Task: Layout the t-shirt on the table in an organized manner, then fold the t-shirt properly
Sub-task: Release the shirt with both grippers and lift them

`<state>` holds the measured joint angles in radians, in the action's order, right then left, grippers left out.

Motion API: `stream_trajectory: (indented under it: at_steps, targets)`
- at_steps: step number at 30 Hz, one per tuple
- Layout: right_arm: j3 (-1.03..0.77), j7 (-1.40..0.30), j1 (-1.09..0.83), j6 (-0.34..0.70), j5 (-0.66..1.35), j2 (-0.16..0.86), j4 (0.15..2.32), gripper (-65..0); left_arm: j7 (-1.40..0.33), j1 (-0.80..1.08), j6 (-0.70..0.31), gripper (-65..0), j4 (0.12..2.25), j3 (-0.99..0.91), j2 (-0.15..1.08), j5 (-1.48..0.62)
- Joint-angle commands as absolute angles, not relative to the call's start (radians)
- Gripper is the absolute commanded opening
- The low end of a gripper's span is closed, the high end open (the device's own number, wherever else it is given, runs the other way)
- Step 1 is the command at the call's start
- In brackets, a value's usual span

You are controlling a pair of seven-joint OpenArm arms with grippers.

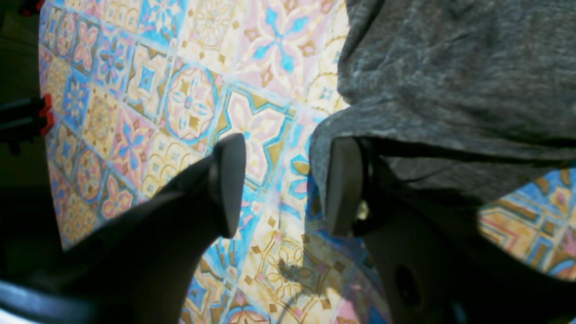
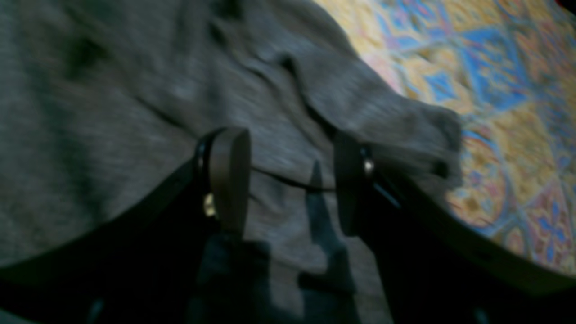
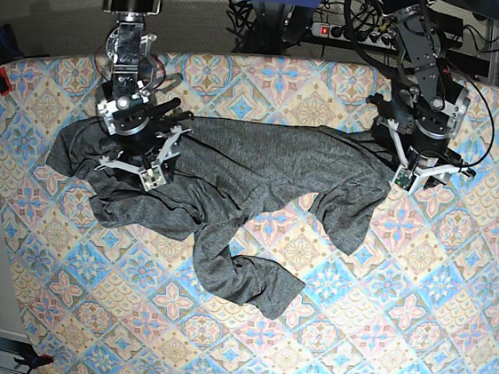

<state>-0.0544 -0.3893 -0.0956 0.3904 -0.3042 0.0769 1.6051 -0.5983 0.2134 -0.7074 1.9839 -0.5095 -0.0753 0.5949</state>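
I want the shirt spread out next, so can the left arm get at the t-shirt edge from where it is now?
Probably yes: the left gripper is open, right at the t-shirt edge, nothing between.

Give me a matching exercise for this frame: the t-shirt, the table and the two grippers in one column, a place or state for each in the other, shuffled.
Things:
1. t-shirt
2. table
3. left gripper
4. right gripper

Places or states:
A. open, above grey cloth
B. crumpled, not yet spread flat
C. open at the cloth's edge, above bare tile pattern
D. covered in pastel diamond tiles

Pairs: 1-B, 2-D, 3-C, 4-A
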Motion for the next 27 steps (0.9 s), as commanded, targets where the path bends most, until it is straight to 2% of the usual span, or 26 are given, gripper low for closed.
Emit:
stream_trajectory:
  at_steps: [1,5,11,27]
  targets:
    - [-0.053,-0.364,-0.081,0.390,-0.291,0.079,1.607,-37.3,-0.578,0.208,-0.698,-37.7,2.003,-0.509,-0.073,0.585]
    - [-0.050,-0.364,-0.077,0.390,-0.315,0.084,1.541,-37.3,-0.578,0.208,-0.698,-37.7,2.003,-0.509,-0.073,0.585]
    - [-0.047,-0.344,-0.013,0.394,-0.507,0.084,1.457,-37.3,-0.582,0.208,-0.698,-37.7,2.003,-0.509,-0.076,0.585]
    - [-0.058,-0.300,0.008,0.394,-0.518,0.134,1.492,-37.3,-0.576,0.209,-0.698,-37.8,2.003,-0.472,-0.137,0.677]
